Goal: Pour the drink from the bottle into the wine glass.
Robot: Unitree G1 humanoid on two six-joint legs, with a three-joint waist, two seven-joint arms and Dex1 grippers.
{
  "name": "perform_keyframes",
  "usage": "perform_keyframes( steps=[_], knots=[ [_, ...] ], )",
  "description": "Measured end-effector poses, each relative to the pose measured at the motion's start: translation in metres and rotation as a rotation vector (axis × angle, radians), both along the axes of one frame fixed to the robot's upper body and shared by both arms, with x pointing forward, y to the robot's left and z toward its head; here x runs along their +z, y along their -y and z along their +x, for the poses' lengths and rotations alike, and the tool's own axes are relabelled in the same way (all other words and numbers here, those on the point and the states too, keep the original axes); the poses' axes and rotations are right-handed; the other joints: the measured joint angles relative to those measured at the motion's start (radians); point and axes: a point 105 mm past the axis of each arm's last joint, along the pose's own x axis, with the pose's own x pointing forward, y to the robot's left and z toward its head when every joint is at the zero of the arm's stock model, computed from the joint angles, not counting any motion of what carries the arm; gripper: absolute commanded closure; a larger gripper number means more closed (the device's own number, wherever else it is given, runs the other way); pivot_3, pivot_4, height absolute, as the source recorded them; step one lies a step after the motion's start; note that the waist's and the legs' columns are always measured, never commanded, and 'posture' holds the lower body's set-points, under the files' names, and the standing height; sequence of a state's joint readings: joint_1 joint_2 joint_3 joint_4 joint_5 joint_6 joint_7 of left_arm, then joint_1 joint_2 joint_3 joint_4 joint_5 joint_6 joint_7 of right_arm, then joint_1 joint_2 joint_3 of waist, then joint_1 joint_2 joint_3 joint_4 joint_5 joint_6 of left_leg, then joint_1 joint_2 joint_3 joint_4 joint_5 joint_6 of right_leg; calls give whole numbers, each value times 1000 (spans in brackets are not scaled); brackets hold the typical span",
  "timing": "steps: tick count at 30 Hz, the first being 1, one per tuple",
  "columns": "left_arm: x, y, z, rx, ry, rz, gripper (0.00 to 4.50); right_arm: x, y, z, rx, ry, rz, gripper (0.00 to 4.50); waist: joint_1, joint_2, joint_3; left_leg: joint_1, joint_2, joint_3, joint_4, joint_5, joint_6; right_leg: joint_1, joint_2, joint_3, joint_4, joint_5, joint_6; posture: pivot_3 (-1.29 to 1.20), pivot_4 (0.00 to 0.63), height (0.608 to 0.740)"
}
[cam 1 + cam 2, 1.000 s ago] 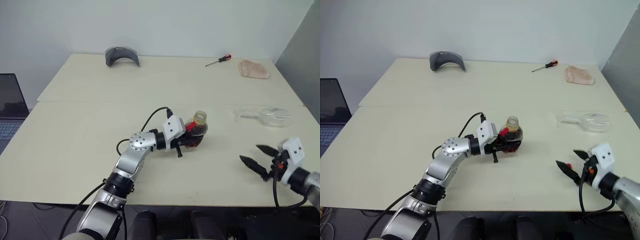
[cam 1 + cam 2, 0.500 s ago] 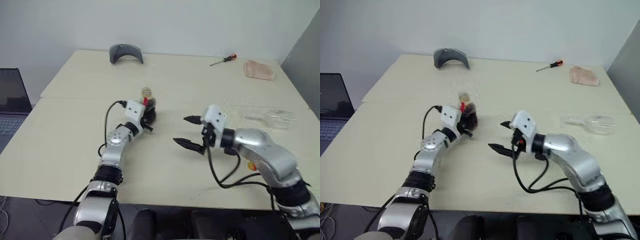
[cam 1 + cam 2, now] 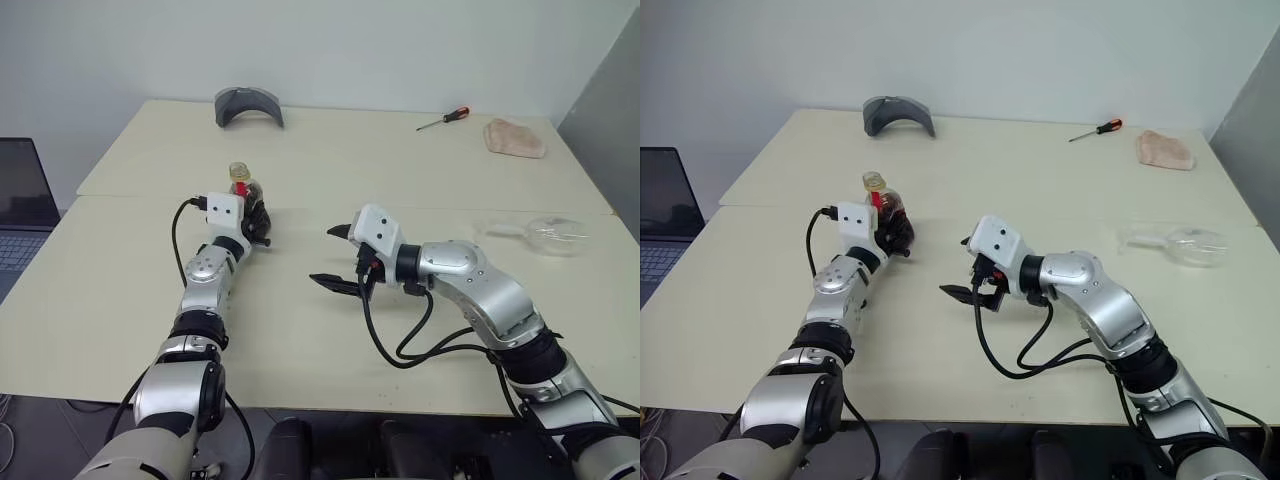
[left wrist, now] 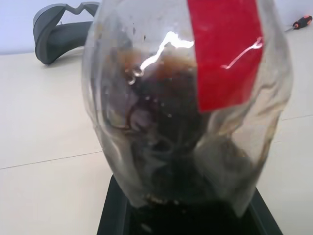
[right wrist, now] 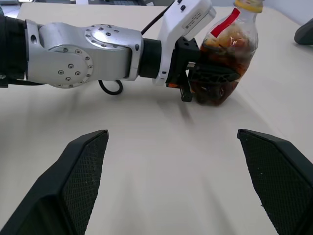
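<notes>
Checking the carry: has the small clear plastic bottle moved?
Yes. The small clear plastic bottle went left, toward the grey curved object.

Bottle (image 3: 247,193) upright, w/ dark drink (image 5: 218,54); wine glass (image 3: 545,235) on side.

The bottle (image 3: 887,213) is clear with a red label, a yellowish neck ring and a dark brown drink (image 4: 166,142) inside. The glass (image 3: 545,234) is colourless. The table (image 3: 400,180) is pale cream. The screwdriver (image 3: 440,120) has a red and black handle. The cloth (image 3: 514,138) is pinkish beige. The curved holder (image 3: 247,106) is grey.
</notes>
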State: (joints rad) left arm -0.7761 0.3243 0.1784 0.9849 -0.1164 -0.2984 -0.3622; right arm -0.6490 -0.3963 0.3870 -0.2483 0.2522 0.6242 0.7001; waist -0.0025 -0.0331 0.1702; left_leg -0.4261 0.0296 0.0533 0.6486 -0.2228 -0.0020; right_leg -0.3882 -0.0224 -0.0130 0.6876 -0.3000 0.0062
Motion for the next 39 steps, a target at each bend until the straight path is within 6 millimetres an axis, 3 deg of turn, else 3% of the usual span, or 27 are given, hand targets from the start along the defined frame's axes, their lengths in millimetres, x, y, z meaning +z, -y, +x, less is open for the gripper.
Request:
perform_keyframes(
  steps=[9,10,16,20,24,29,34,39],
  knots=[
    [-11,-10,-5,30,-12,-14,115,5,-7,-2,-17,-61,58,0,-2,0,0,1,0,1,0,0,0,-1,0,1,2,0,0,0,150,740],
    [-13,-10,-6,31,-15,-15,13,7,-8,-4,-11,-69,76,0,-2,0,0,1,0,1,0,0,0,0,0,0,2,0,0,0,150,740],
    [-14,-12,-11,32,1,-14,13,20,-11,-8,-7,-97,150,0,-2,0,0,0,0,1,0,0,0,0,0,1,2,0,0,0,150,740],
    [-10,-13,-25,35,50,-14,13,26,-5,-14,8,-86,148,0,-4,0,0,0,1,1,0,0,0,-1,0,1,1,0,0,0,150,740],
    [-17,-21,-54,68,48,6,13,27,20,-18,-42,-97,156,0,-6,-1,-1,1,1,1,-1,0,0,0,0,2,1,0,0,0,150,740],
    [-33,-20,-106,88,-26,42,13,6,67,-20,-255,-216,224,0,-6,-1,-1,1,2,0,-2,0,0,0,-1,2,1,0,-1,0,150,740],
    [-22,26,-114,-103,-30,76,13,0,96,-16,-438,-285,344,0,2,-2,-2,2,1,0,-1,0,0,2,0,1,2,0,-1,0,150,740],
    [-8,79,-113,-409,-42,120,13,-23,136,-12,-705,-398,457,0,1,-2,-2,2,1,1,-2,0,0,1,1,2,1,0,-1,0,150,740]
  ],
)
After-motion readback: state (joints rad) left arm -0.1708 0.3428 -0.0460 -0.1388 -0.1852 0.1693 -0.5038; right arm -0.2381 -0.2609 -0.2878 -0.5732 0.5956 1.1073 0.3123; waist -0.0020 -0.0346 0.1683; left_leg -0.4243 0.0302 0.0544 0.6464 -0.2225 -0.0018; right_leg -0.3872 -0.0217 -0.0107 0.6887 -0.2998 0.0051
